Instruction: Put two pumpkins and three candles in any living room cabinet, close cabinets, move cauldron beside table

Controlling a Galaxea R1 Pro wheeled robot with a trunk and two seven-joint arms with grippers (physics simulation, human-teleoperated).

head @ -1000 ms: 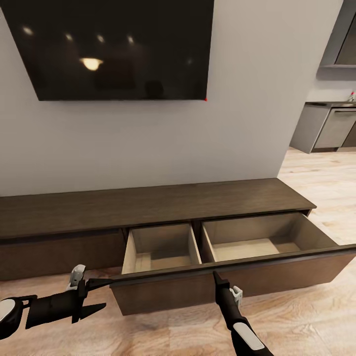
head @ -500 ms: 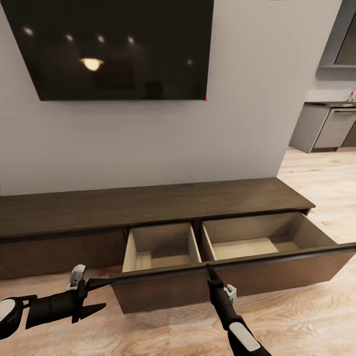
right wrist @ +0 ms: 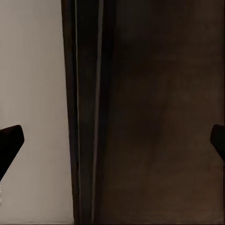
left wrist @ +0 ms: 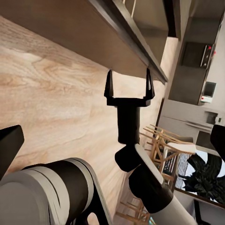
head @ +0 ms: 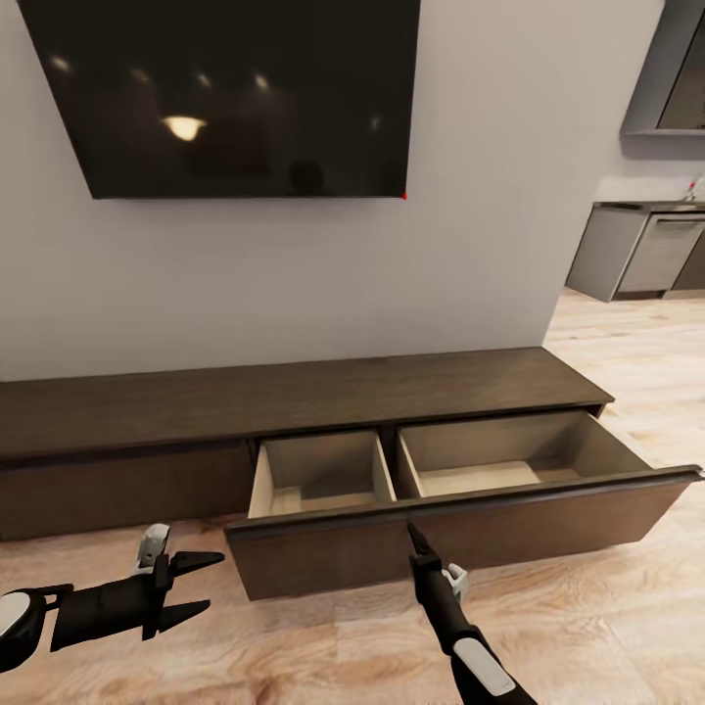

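A long, low, dark-brown cabinet stands against the pale wall, under a big black TV. Its wide drawer is pulled out over the wood floor. The drawer has 2 boxes inside with light beige walls, 1 small and 1 bigger. Both boxes look bare inside. The left part of the cabinet front is flat and shut.

The right gripper is at the dark front of the drawer, near the middle, right by its top edge. From the head view I cannot tell if it touches the wood. In the right wrist view the 2 black fingertips sit far apart at the sides, so this claw is spread wide. Between them is the dark drawer front and a strip of its pale inside.

The left gripper hangs low over the floor, off to the left of the drawer and apart from it. Its 2 fingers are spread and hold nothing. The left wrist view looks across at the right gripper, with its fingers apart just under the drawer's edge.

Far off to the right are grey kitchen cabinets.
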